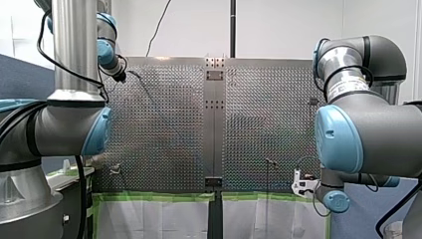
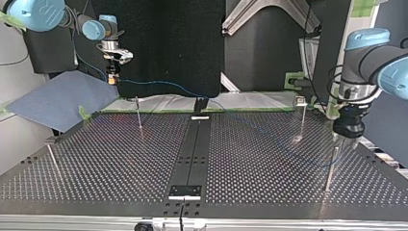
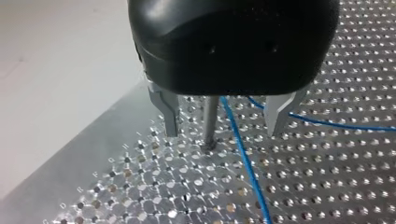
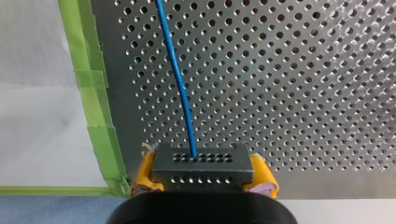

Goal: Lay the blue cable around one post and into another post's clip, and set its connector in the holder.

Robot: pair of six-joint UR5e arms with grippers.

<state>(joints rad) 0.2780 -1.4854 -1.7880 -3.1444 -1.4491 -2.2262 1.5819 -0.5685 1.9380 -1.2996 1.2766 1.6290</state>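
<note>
- The blue cable [image 2: 166, 85] has its long axis running slantwise over the table [image 2: 96, 163]. In the top view it goes from the far left corner towards the near right edge.
- At its far end is the connector [image 4: 203, 165], a dark block with rows of small holes. The cable leaves the connector's face straight ahead of our right gripper [image 4: 204, 173], out over the perforated plate.
- Our right gripper's yellow pads [image 4: 142, 175] are closed on the connector's two sides; nothing else holds it.
- Our left gripper [image 3: 224, 119] has its metal fingers spread wide and grips nothing. They straddle a thin post [image 3: 210, 121], and the cable passes between them just beside it; we cannot tell whether they touch.
- Our right gripper hangs by the edge lined with green tape [image 4: 93, 93], and our left gripper is near the top view's right edge.
- Between them lies open plate, with a clipped post [image 2: 301, 115] just beside the cable's run.
</note>
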